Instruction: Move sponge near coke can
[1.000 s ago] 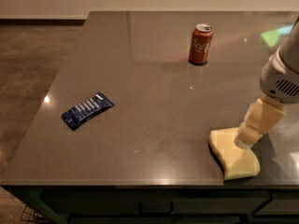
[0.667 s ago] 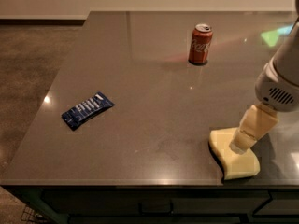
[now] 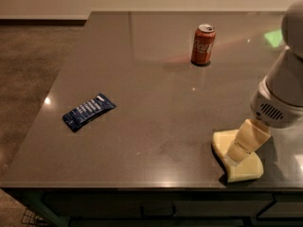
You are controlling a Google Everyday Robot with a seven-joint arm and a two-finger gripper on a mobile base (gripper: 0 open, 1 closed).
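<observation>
Your sponge point(image 3: 221, 144) sits lower right of frame by the table point(image 3: 156, 98) front edge; pale yellow, thick foam, wavy sides; gripper point(image 3: 239, 156) is over it, grip can't be told; coke can point(image 3: 203, 45) upright upper centre, well apart, white Coca-Cola script; blue wrapper point(image 3: 89, 112) at left, print unreadable.

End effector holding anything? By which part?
Cannot be told. The end effector is over the middle of the sponge, at the table's front right; no grip can be confirmed or ruled out.
</observation>
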